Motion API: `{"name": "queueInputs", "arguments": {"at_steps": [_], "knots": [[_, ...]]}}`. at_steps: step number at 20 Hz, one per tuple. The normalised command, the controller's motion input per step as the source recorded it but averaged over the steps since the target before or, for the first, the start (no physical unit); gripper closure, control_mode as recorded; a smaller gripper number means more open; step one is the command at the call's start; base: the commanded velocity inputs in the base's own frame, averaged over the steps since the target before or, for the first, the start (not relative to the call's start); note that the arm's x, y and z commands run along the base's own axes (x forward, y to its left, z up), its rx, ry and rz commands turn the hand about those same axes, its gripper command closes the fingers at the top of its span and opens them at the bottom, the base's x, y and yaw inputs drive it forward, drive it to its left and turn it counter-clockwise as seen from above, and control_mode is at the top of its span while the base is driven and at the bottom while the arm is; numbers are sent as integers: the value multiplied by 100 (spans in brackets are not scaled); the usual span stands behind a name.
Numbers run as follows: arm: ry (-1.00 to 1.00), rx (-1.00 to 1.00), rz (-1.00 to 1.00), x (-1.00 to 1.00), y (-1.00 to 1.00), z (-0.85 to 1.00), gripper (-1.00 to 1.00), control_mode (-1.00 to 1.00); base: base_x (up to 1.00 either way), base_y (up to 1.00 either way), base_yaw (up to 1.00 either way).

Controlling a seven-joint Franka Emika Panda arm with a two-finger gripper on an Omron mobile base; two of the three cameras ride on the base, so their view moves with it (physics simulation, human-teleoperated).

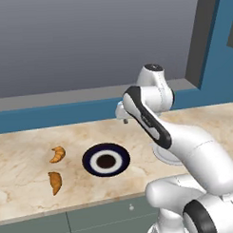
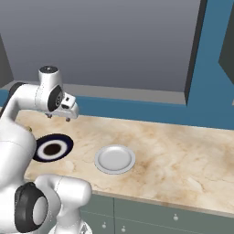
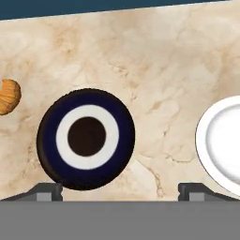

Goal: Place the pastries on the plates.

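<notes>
Two golden crescent pastries lie on the marble counter at the left, one [image 1: 57, 154] behind the other [image 1: 55, 182]. An end of one pastry [image 3: 8, 96] pokes in at the hand view's left edge. The dark navy plate [image 1: 106, 160] [image 2: 52, 147] [image 3: 86, 138], with its white ring, sits bare to their right. Farther right is the pale plate [image 2: 114, 159] [image 3: 222, 143], also bare, and in the left base view my arm partly covers it [image 1: 163, 156]. My gripper [image 1: 122, 113] [image 2: 59, 118] [image 3: 121, 192] hangs open above the counter, over the navy plate's right side, holding nothing.
The marble counter [image 2: 183, 155] runs wide to the right, with a blue backsplash [image 2: 137, 109] and a grey wall behind it. Its front edge drops to grey drawers [image 2: 151, 212]. A blue wall corner [image 2: 201, 55] juts out at the back right.
</notes>
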Motion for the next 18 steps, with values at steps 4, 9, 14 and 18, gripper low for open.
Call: {"name": "queueInputs", "arguments": {"at_steps": [4, 9, 14, 18], "knots": [[25, 9, 0, 31, 70, -29, -100, -100, 0, 0, 0], [14, 1, 0, 22, 95, -35, -100, -100, 0, 0, 0], [6, 0, -4, 36, 79, -24, -100, -100, 0, 0, 0], [0, -2, -10, 32, 52, -4, -100, -100, 0, 0, 0]]}}
